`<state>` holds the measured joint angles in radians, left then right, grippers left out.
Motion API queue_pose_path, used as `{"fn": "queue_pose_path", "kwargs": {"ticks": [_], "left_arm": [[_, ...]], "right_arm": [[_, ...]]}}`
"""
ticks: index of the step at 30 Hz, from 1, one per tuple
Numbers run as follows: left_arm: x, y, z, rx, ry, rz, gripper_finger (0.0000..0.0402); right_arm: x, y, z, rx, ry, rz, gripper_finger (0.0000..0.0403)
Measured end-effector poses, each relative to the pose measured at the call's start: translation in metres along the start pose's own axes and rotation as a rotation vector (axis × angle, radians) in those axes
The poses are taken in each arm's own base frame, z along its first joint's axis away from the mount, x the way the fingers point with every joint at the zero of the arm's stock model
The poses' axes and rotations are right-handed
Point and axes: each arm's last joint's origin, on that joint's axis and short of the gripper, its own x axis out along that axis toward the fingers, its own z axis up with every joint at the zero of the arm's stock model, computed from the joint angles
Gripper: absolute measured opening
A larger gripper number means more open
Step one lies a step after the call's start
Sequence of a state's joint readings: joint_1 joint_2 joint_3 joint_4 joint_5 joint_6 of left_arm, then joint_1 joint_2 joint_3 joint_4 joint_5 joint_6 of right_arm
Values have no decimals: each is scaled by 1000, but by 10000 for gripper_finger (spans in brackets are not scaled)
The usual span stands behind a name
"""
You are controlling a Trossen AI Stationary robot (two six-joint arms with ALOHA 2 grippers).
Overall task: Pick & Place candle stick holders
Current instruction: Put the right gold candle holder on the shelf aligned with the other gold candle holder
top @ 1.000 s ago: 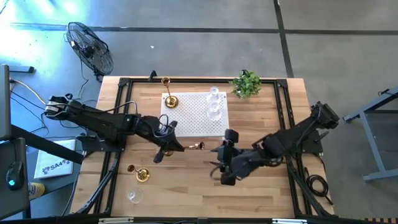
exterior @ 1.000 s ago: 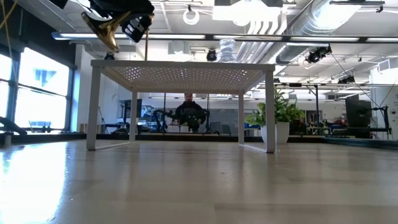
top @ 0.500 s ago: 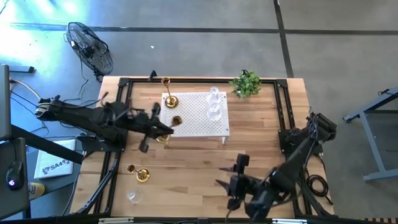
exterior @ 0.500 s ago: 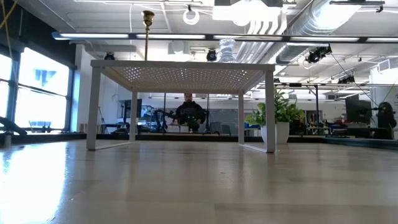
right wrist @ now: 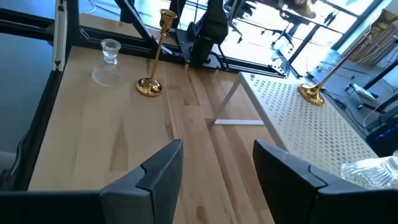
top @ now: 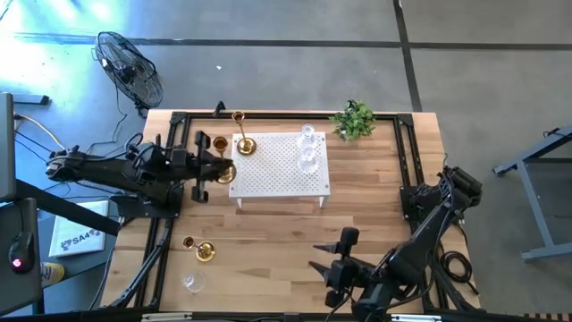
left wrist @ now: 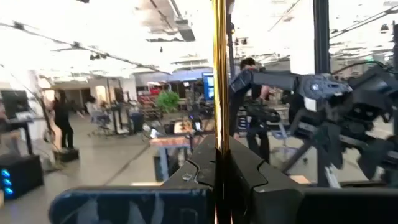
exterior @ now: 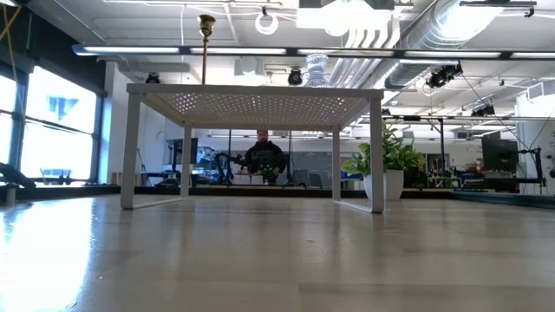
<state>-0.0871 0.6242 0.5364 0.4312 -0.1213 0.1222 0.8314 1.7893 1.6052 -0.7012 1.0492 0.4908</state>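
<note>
- The white perforated stand (top: 279,165) sits at the middle of the table (top: 384,201), toward its far edge, and everything here is placed against it.
- Left gripper (top: 213,165) is up just off the stand's left edge, fingers clamped tight on a brass candle stick holder (top: 221,159).
- From the left wrist view, that holder's thin gold stem (left wrist: 219,87) runs straight between the closed dark fingers (left wrist: 249,180), pinched hard.
- Its flared gold base shows from above, touching or just off the stand's left rim; which one is hard to call.
- On the stand's far-left corner stands another brass holder (top: 243,143), upright, round base flat on the perforated top.
- On the stand's right half there's a cluster of clear glass holders (top: 308,150).
- In front of the stand and well off to its left, a brass holder (top: 203,251) rests on the bare wood, with a clear glass holder (top: 191,283) near it, closer to the table's front edge.
- The right wrist view shows those same two: gold one (right wrist: 155,56) upright, glass one (right wrist: 109,56) beside it.
- Right gripper (top: 332,265) hangs well in front of the stand, near the table's front edge, fingers (right wrist: 155,171) about half open, nothing between them.
- The small green plant (top: 355,120) sits just off the stand's far-right corner.
- Low view: the stand's legs frame a seated person (exterior: 264,159) in the room behind.
</note>
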Motion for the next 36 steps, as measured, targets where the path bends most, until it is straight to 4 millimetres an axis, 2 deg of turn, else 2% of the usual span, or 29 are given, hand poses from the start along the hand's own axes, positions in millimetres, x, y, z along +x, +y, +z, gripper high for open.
{"fn": "queue_pose_path", "kwargs": {"ticks": [5,9,15,18,24,28,36], "left_arm": [[-13,9,-29,-71,-35,-49,5],[-21,15,-42,-97,-129,-96,5],[-24,32,-63,-99,-26,8,5],[-21,39,-73,-127,39,-21,5],[-13,45,-86,-139,90,-90,5],[-8,46,-96,-132,130,-107,5],[-8,43,-100,-109,78,-207,5]], "right_arm": [[0,-1,0,-1,-11,-20,188],[2,-3,1,0,-28,-60,188],[11,-7,3,13,0,-49,188],[18,-11,4,23,17,-46,188],[29,-16,6,50,63,1,188],[30,-15,7,63,74,33,188],[29,-12,7,74,73,56,188]]}}
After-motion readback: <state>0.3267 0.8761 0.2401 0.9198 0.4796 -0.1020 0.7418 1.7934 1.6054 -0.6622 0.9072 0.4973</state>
